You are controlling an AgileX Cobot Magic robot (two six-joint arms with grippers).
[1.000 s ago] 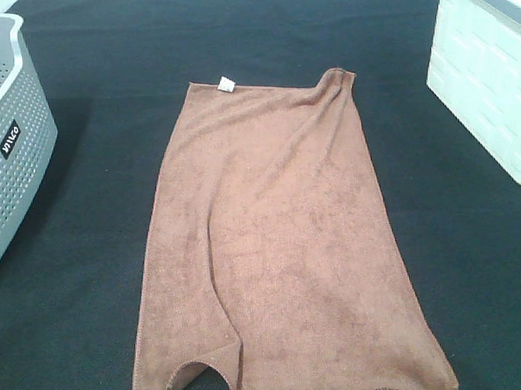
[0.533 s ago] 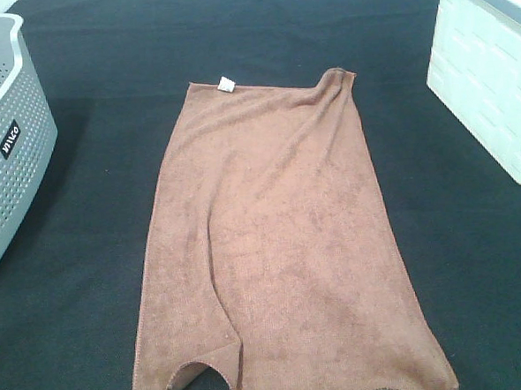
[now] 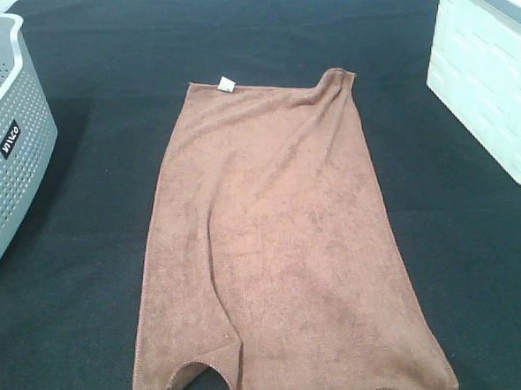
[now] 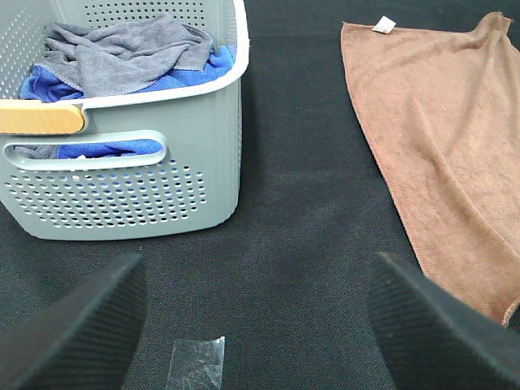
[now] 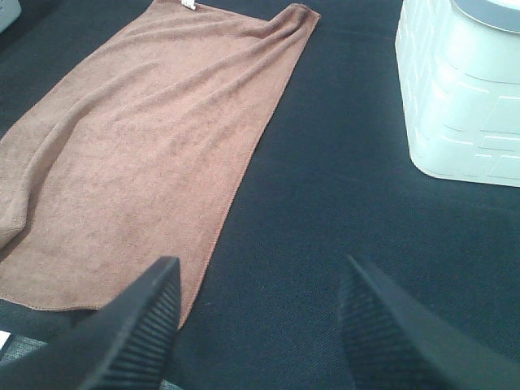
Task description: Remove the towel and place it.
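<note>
Comparing this moment with the earlier pictures, we find nothing moved: the towel (image 3: pixel 277 247) lies spread on the desk (image 3: pixel 477 261) exactly as before, its white tag (image 3: pixel 225 83) at the far corner. We count one brown towel, one grey basket (image 3: pixel 5 149), one white bin (image 3: pixel 488 75), and two end effectors. The left end effector (image 4: pixel 252 325) stands wide open and empty, with the basket ahead of it to its left and the towel ahead to its right; grey and blue cloths (image 4: pixel 130 57) lie inside the basket. The right end effector (image 5: pixel 256 325) is likewise wide open, holding nothing, with the towel's near edge beside its left finger (image 5: pixel 138 325) and the bin ahead to its right.
</note>
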